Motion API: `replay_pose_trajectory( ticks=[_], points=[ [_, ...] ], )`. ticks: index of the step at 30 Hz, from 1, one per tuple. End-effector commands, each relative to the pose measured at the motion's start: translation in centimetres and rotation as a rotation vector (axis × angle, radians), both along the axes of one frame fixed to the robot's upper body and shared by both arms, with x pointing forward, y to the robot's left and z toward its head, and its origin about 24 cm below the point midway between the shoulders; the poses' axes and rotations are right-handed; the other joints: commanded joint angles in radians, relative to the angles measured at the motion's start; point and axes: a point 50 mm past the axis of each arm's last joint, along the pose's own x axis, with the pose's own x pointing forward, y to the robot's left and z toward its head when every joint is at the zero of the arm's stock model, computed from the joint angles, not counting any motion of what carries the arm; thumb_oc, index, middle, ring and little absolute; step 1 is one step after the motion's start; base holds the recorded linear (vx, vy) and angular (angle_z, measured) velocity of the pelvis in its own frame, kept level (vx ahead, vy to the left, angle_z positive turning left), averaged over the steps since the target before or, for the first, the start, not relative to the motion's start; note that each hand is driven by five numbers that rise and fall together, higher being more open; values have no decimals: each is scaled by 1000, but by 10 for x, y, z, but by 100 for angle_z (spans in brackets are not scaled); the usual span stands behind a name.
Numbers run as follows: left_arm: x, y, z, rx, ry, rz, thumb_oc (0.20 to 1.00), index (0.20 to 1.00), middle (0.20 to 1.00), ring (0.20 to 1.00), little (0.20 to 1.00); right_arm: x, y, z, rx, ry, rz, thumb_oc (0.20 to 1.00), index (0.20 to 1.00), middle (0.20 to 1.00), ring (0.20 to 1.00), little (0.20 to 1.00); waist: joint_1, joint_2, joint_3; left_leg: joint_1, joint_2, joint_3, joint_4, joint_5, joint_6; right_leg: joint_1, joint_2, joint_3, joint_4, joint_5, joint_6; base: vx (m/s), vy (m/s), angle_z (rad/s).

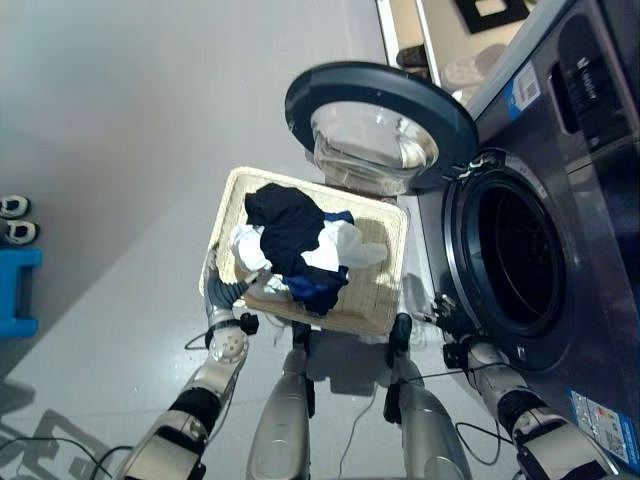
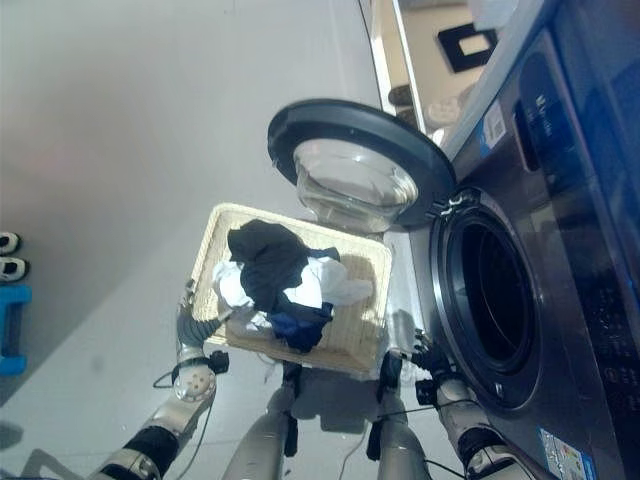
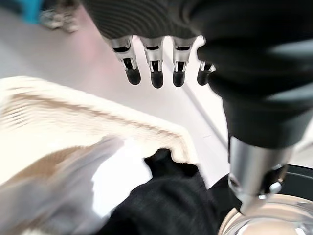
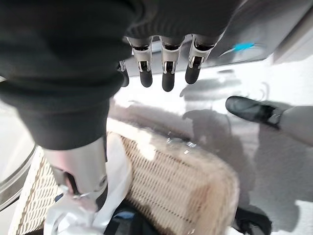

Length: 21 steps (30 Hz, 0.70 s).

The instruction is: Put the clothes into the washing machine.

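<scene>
On the floor just left of the open washing machine point(image 1: 560, 200) sits a pale wicker basket point(image 1: 380, 290), and from the left eye view the pile of clothes point(image 1: 295, 245), black on top, white and blue beneath, lies heaped in its middle, long axis running left to right across the front of the robot. The left hand point(image 1: 222, 290) is at the basket's near-left edge, the closer of the two to the pile; the right hand point(image 1: 455, 335) hangs between basket and drum mouth point(image 1: 515, 265). In the right eye view it's the same picture: the drum lies to the right of the pile, with the basket's right wall to clear and the door glass looming just beyond its far edge. At the left wrist, fingers point(image 3: 156, 73) hang straight and relaxed above the rim, holding nothing, black cloth point(image 3: 166, 200) just below. At the right wrist, fingers point(image 4: 166, 68) likewise loose and empty over the basket's woven side point(image 4: 181, 181).
</scene>
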Motion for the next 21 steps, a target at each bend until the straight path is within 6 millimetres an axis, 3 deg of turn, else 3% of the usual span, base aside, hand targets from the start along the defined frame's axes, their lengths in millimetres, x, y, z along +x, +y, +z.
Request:
replay_pose_trajectory(
  ticks=[1,6,9,11,21],
  points=[
    [9,2,38,233,-198,39,1000,1000,1000,1000,1000,9,1,20,-9,-105,23,1000,1000,1000,1000,1000,0,-49,-4,-104,-39,-61,65,-10,59,-144,-56,40,141,13,47,-38,6,-4],
    [25,-1,69,515,-284,89,1000,1000,1000,1000,1000,22,7,39,-37,-157,63,1000,1000,1000,1000,1000,-24,-46,-4,-243,-52,-69,161,-17,54,-270,-53,44,214,2,42,-26,28,-5],
    [27,0,75,557,-300,98,1000,1000,1000,1000,1000,24,8,42,-43,-165,70,1000,1000,1000,1000,1000,-28,-46,-4,-269,-54,-70,177,-18,54,-293,-52,44,225,0,41,-5,14,3],
    [32,2,87,684,-334,114,1000,1000,1000,1000,1000,29,8,51,-60,-188,79,1000,1000,1000,1000,1000,-37,-41,-4,-335,-58,-66,218,-23,52,-354,-48,43,259,-7,38,-17,39,1],
    [47,8,110,933,-345,135,1000,1000,1000,1000,1000,47,-14,75,-107,-223,39,1000,1000,1000,1000,1000,-55,-32,-4,-478,-64,-65,313,-34,51,-490,-32,52,332,-17,28,0,4,0]
  ],
)
